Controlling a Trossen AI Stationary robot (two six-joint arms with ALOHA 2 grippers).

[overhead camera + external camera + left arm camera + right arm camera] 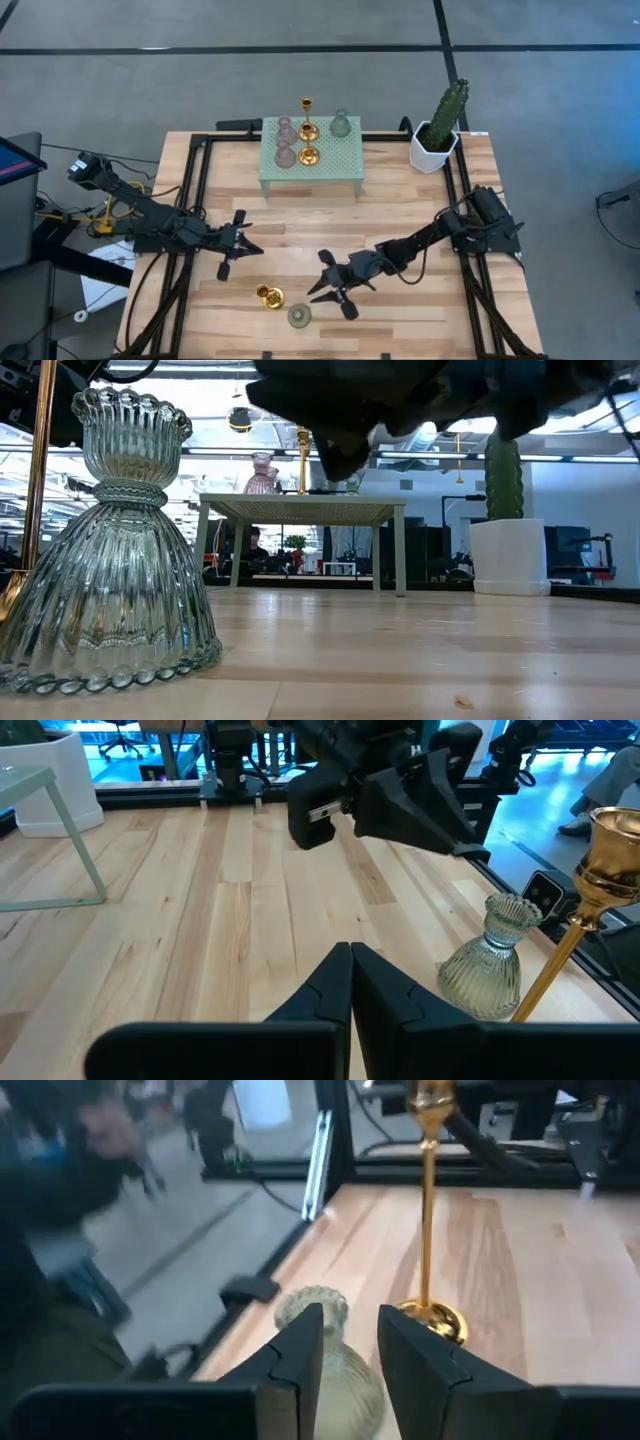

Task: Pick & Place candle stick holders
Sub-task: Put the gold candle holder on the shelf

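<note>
Stem vertical, the gold candle holder [269, 296] stands upright near the table's [400, 320] front edge, beside the sage glass holder [299, 316]. Right gripper [334, 290] spread above them; left gripper [232, 252] fingers together.

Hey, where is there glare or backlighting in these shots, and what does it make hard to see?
Low view: bright ceiling lights behind turn the robot arm overhead into a dark silhouette, while the green glass holder glints along its ribs. Left wrist view: the gold holder carries bright highlights. High view: even light, no glare on the wooden table.
</note>
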